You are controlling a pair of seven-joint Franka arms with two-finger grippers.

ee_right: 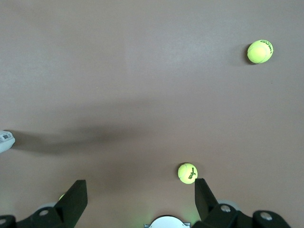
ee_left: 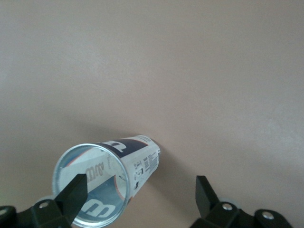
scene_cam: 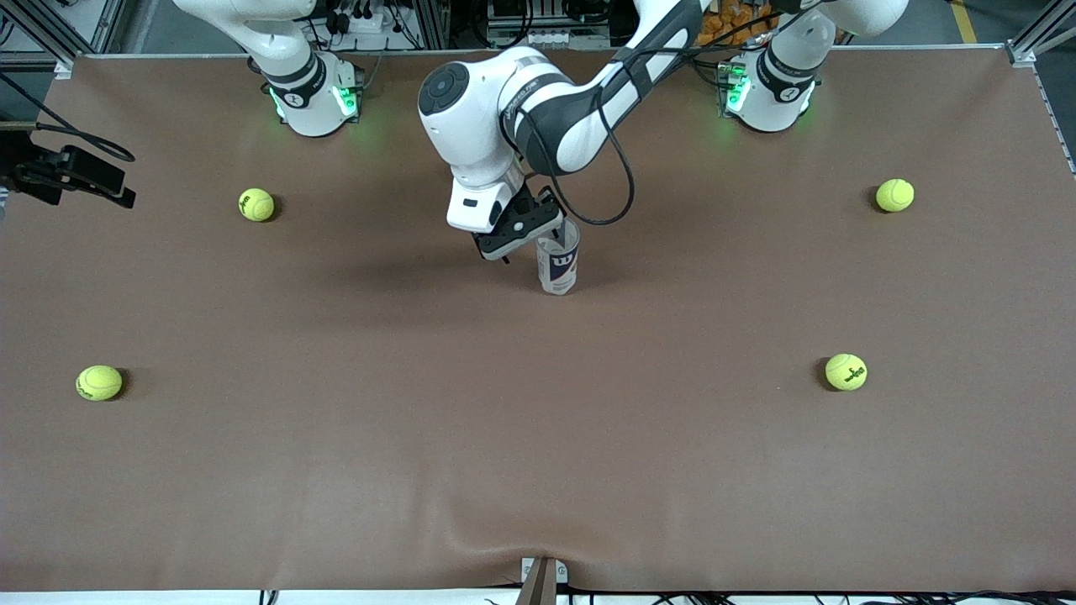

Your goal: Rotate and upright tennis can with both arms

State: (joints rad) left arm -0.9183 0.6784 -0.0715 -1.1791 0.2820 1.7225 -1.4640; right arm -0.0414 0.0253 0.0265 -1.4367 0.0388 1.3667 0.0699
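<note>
One tennis can [scene_cam: 558,265] upright; five tennis balls [scene_cam: 256,204].

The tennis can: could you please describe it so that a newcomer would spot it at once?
Start at the brown table and find the left claw over its middle. The tennis can stands upright just beneath it, open end up. Unlike the five scattered yellow-green balls, it is a clear tube with a navy-and-white label.

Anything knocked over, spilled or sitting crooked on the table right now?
Nothing stands out. The tennis can stands upright mid-table, open end up and empty. The left gripper is open just above its rim, one finger across the mouth. Five tennis balls lie scattered well apart from it. The right gripper waits open, high above the table.
</note>
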